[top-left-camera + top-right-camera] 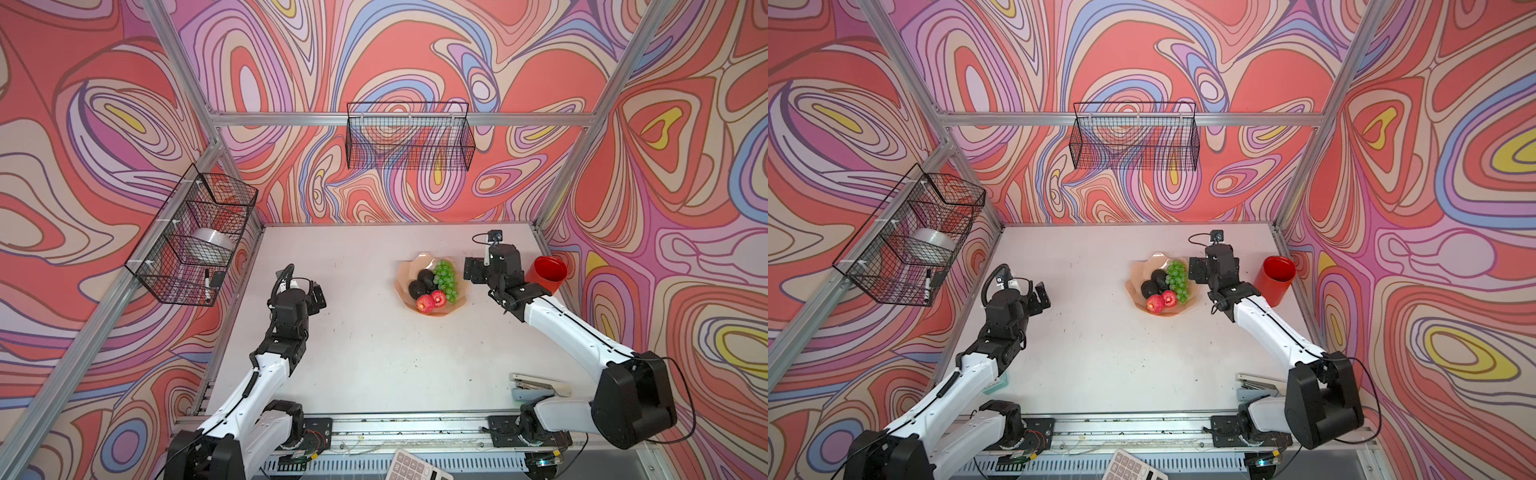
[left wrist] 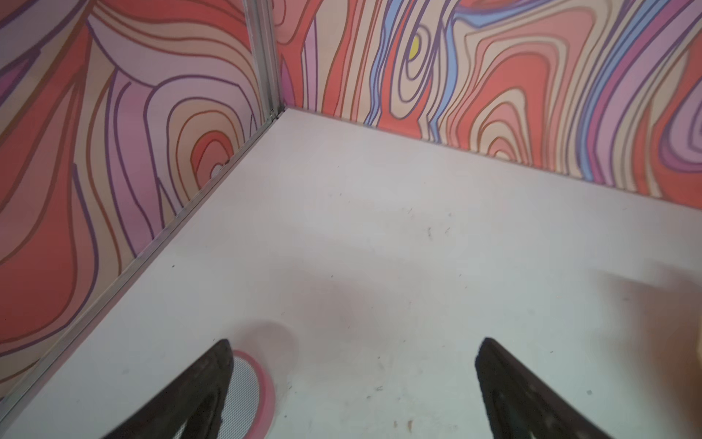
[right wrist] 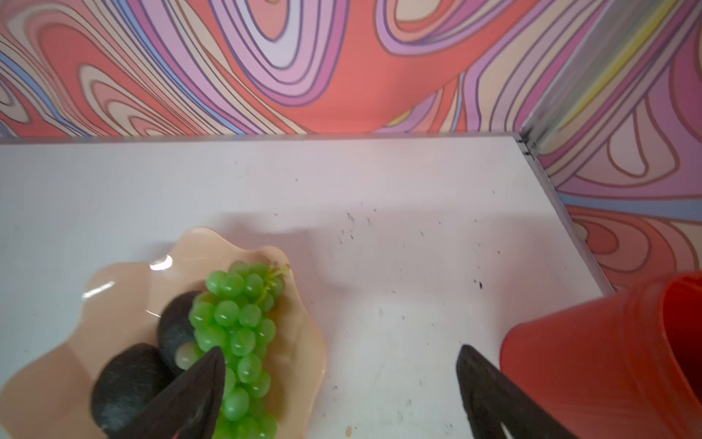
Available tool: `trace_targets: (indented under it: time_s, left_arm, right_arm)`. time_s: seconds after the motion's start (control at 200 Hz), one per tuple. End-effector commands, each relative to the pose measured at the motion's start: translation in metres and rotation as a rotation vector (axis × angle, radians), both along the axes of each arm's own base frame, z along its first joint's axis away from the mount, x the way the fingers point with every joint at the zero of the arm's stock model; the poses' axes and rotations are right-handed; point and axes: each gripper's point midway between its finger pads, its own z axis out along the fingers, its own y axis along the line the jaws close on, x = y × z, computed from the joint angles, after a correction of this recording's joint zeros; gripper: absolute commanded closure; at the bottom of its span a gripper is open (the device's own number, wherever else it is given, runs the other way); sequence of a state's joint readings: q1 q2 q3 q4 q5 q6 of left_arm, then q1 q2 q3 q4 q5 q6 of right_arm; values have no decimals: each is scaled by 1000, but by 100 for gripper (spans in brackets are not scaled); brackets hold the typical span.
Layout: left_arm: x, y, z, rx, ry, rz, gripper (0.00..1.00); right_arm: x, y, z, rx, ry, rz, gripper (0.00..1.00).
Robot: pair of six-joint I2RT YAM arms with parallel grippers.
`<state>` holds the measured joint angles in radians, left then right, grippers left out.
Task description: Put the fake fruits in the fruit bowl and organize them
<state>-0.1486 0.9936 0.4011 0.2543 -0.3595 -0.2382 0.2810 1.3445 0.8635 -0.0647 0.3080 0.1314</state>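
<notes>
The peach-pink fruit bowl [image 1: 409,266] [image 1: 1140,268] [image 3: 125,289] stands right of the table's middle. In it lie a bunch of green grapes [image 1: 445,280] [image 1: 1177,279] [image 3: 239,323], two dark avocados [image 1: 426,276] [image 1: 417,289] [image 3: 125,384] and two red apples [image 1: 425,303] [image 1: 438,297]. My right gripper [image 1: 473,270] [image 1: 1198,270] [image 3: 340,349] hangs open just right of the bowl, holding nothing; one of its fingers [image 3: 201,384] is over the grapes. My left gripper [image 1: 318,297] [image 1: 1042,295] [image 2: 355,340] is open and empty over bare table at the left.
A red cup [image 1: 548,274] [image 3: 607,361] stands close behind the right arm by the right wall. A stapler [image 1: 538,386] lies at the front right, a calculator [image 1: 415,465] at the front edge. Wire baskets [image 1: 409,141] [image 1: 195,237] hang on the walls. A pink-rimmed disc [image 2: 250,395] lies under the left gripper.
</notes>
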Motion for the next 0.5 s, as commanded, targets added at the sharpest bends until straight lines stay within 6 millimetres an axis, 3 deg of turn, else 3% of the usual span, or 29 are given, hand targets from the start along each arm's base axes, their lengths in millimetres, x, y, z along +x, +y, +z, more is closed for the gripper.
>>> trace_targets:
  time_s: [0.0, 0.1, 0.245, 0.426, 0.496]
  left_arm:
    - [-2, 18, -5, 133, -54, 58, 0]
    - [-4, 14, -29, 144, -31, 24, 0]
    - [5, 14, -26, 146, -77, -2, 0]
    - [23, 14, -23, 125, -138, -26, 0]
    - [29, 17, -31, 125, -126, -22, 0]
  right_arm:
    - [4, -27, 8, -46, -179, -99, 2]
    - [2, -45, -12, -57, -191, -142, 2]
    - [2, -63, -42, -79, -216, -169, 2]
    - [1, -72, -62, -82, -314, -145, 2]
    - [1, -72, -68, -76, -339, -134, 2]
